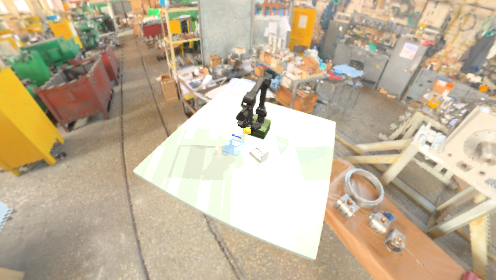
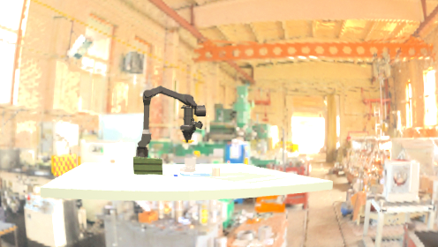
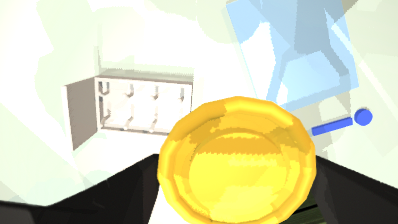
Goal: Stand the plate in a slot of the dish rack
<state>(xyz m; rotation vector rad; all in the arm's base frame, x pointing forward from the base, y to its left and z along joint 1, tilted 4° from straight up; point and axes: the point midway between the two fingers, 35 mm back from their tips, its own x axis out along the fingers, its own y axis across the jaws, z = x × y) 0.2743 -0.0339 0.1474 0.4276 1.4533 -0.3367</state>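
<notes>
Here the yellow plate [image 3: 236, 160] fills the lower centre of the wrist view, its concave face turned toward the camera and its rim clamped between the two dark fingers of the gripper [image 2: 188, 140]. The gripper is closed on the plate and carries it in the air above the table [image 1: 280, 210]. In the top view the plate appears only as a small yellow spot [image 1: 246, 130] just beside the arm's green base block [image 1: 263, 128].

Above and to the left of the plate in the wrist view stands the dish rack [image 3: 131, 106], a pale box-shaped frame with short upright rails in rows and one solid end panel (the slots between the rails hold nothing). The plate is apart from the rack and not in contact with it. In the top view the rack [image 1: 259, 154] rests on the table in front of the base.

To the upper right in the wrist view lies a translucent light-blue sheet [image 3: 295, 55], flat on the table surface, and near its lower corner a small blue bar with a round end [image 3: 345, 123].

In the exterior view the black arm [image 2: 164, 91] rises from the base, bends over, and points the gripper straight down, well above the table.
</notes>
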